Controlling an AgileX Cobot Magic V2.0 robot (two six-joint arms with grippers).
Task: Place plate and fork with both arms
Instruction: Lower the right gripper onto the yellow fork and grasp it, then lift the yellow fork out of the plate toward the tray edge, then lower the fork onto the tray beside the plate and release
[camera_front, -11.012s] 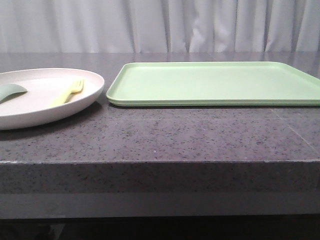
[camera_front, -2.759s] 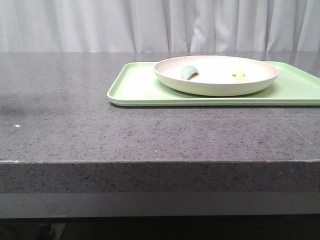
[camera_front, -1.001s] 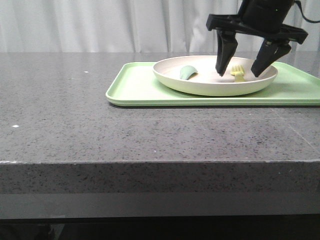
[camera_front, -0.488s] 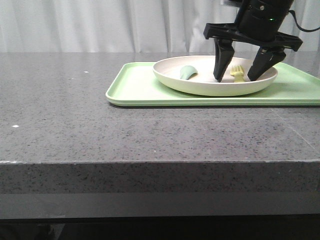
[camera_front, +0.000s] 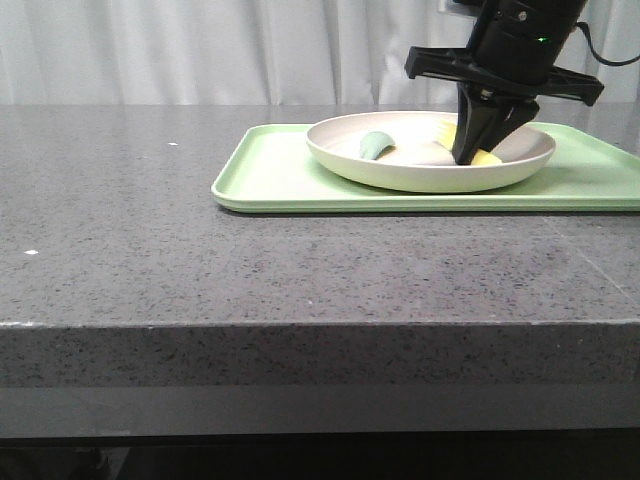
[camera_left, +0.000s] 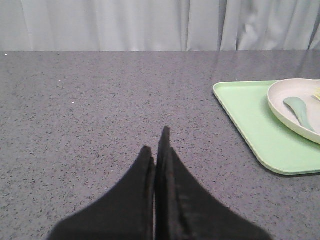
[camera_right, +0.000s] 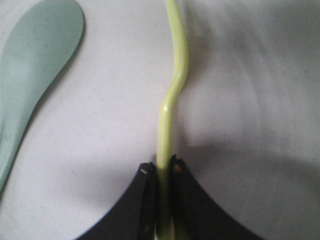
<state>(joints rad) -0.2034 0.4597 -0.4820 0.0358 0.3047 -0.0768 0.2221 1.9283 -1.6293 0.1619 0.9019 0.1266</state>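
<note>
Pale-yellow slim plastic fork (camera_right: 173, 85), handle kinked mid-length, lies inside large round pinkish-cream matte plate (camera_front: 400, 172). Right gripper (camera_right: 161, 172) jaws clenched on fork handle. Plate sits on flat rectangular light-green tray (camera_front: 280, 175), beside small grey-green curved piece (camera_front: 376, 144) within plate. Left gripper (camera_left: 156, 145) jaws pressed together, empty, over speckled grey stone table (camera_front: 150, 230), well apart from plate.

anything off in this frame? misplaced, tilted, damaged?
Nothing damaged or spilled. The plate sits level on the green tray. The right gripper is shut on the fork inside the plate, beside a grey-green piece. The left gripper is shut, empty.
</note>
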